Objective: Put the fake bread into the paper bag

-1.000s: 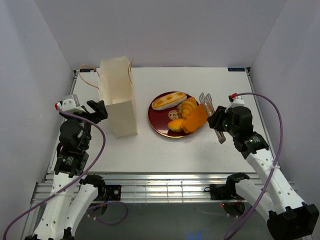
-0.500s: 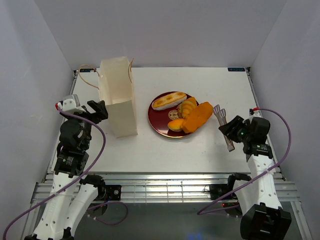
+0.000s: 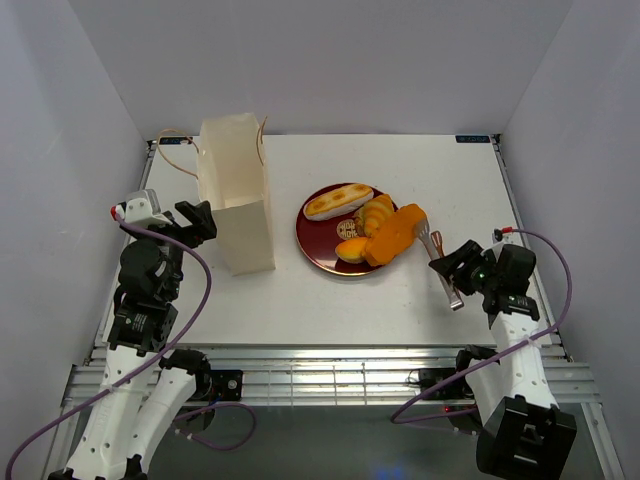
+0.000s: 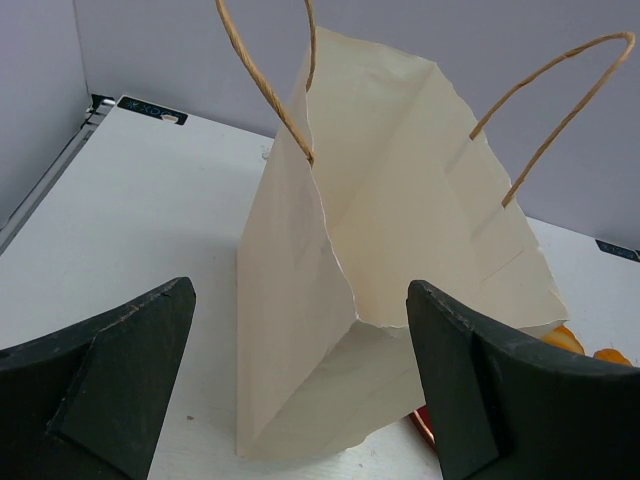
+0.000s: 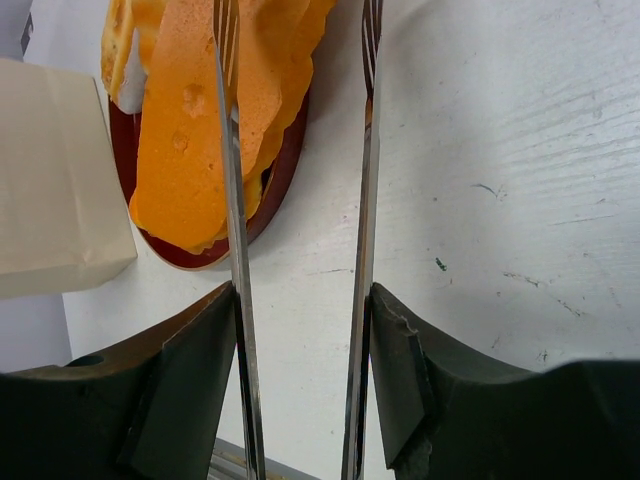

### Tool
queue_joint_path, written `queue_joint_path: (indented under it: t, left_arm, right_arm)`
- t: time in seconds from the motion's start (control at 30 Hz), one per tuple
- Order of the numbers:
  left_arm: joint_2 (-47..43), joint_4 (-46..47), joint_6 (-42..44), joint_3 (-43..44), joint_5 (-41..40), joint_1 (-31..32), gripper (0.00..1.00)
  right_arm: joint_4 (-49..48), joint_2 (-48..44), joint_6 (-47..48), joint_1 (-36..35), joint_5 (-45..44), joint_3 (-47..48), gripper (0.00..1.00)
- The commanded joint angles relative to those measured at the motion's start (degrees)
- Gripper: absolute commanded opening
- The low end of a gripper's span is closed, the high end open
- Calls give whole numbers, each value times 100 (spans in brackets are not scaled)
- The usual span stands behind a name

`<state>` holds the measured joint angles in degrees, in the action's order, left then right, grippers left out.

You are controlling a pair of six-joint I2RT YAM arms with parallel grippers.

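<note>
The fake bread lies on a dark red plate (image 3: 312, 245): a long cream-striped roll (image 3: 338, 201), a ridged croissant (image 3: 377, 212), a flat orange slab (image 3: 393, 235) and a small bun (image 3: 350, 250). The paper bag (image 3: 235, 200) stands upright and open, left of the plate. My right gripper (image 3: 457, 265) holds silver tongs (image 3: 440, 262), whose tips reach the slab's right end. In the right wrist view my gripper (image 5: 300, 300) holds the tongs' arms (image 5: 230, 200) apart, the left arm over the slab (image 5: 190, 150). My left gripper (image 3: 195, 222) is open beside the bag (image 4: 400, 300).
The bag's brown string handles (image 4: 262, 80) stick up above its mouth. White walls close in the table on the left, back and right. The table's near edge (image 3: 330, 345) runs just in front of both arms.
My right gripper with the tongs drew back to the right, then came left again, so the tong tips are now at the slab. The left arm has not moved.
</note>
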<state>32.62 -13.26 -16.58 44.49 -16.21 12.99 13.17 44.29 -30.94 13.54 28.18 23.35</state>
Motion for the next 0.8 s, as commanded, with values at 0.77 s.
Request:
queue_joint_path:
  t: [0.77]
  left_arm:
    - [43, 78, -21, -37, 100, 54, 97]
  right_arm:
    - [-1616, 167, -738, 44, 478, -657, 60]
